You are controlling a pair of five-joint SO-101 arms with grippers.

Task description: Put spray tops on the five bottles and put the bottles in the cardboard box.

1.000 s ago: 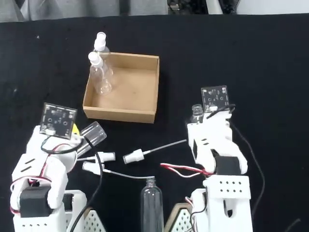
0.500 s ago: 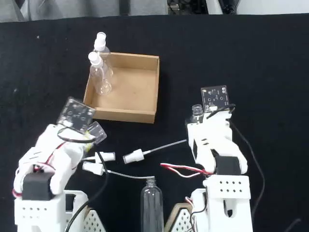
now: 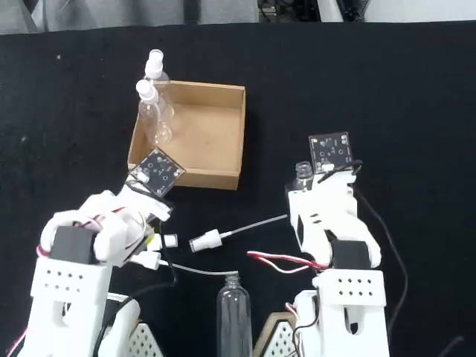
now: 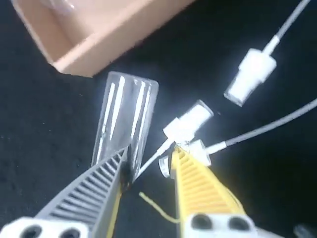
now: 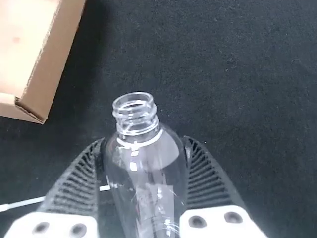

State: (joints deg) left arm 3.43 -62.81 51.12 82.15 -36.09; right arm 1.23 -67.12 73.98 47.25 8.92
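Observation:
My right gripper is shut on an upright clear bottle with an open neck, standing right of the cardboard box. That bottle pokes up past the arm. My left gripper is open, low over the table, its tips on either side of a thin tube of a white spray top. A second top lies by the yellow finger, a third farther off. Two topped bottles stand at the box's left side. Another open bottle stands at the front.
A clear plastic bottle lies on its side on the black table just beyond my grey finger, close to the box's front wall. The tops' long tubes stretch across the table between the two arms. Red wires hang by the right arm.
My left arm has swung forward and down toward the spray tops, now covering the lying bottle in the high view. The right arm and its bottle have not moved.

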